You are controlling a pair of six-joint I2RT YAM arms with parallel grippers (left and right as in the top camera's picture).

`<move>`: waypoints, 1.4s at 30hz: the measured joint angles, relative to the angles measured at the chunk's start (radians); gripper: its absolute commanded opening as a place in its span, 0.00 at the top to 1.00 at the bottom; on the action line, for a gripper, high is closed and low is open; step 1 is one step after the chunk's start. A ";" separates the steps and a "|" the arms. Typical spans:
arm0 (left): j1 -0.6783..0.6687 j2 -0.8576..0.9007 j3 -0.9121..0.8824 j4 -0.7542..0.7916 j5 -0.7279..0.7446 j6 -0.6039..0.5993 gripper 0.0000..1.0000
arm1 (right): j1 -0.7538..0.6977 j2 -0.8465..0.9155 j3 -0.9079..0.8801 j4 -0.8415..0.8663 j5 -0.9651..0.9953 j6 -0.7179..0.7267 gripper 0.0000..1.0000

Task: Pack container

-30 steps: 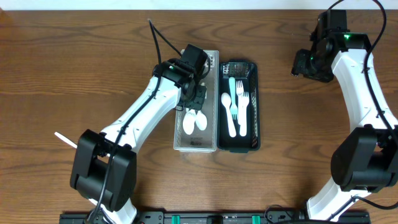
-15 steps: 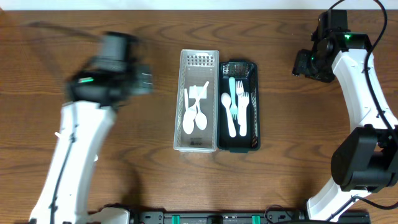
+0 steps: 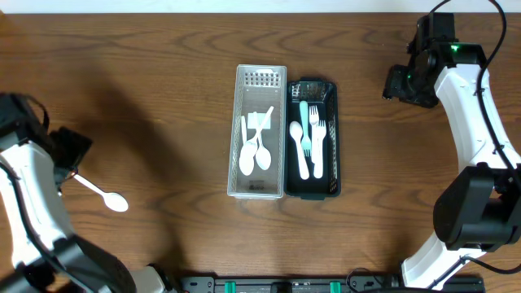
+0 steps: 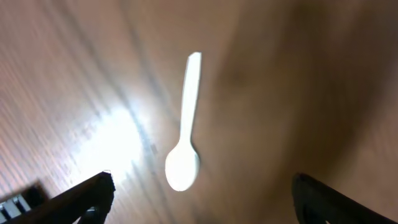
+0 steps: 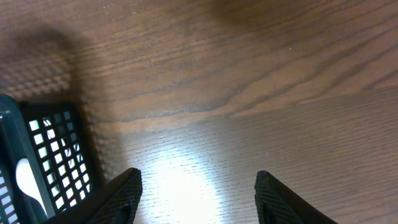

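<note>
Here the white spoon (image 4: 183, 134) lies flat on the table (image 4: 311, 93), centred below the left gripper (image 4: 200, 186), which is released and empty.

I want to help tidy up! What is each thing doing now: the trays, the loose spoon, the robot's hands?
clear tray: upright, holds white spoons
black tray: upright beside it, holds forks and spoons
loose spoon: flat on the table, not packed
left gripper: open, empty, above the loose spoon
right gripper: open, empty, over the table near the black tray
</note>
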 measured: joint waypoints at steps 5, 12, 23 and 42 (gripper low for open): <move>0.023 0.110 -0.082 0.071 0.029 0.008 0.05 | 0.000 0.000 0.000 0.000 0.001 0.000 0.38; 0.022 0.237 -0.167 0.191 0.079 0.069 0.05 | 0.000 0.000 0.000 -0.004 0.002 0.000 0.38; 0.022 0.289 -0.207 0.259 0.115 0.130 0.06 | 0.000 0.000 0.000 -0.007 0.002 0.000 0.38; 0.022 0.290 -0.205 0.258 0.116 0.156 0.81 | 0.000 0.000 0.000 -0.008 0.002 0.000 0.38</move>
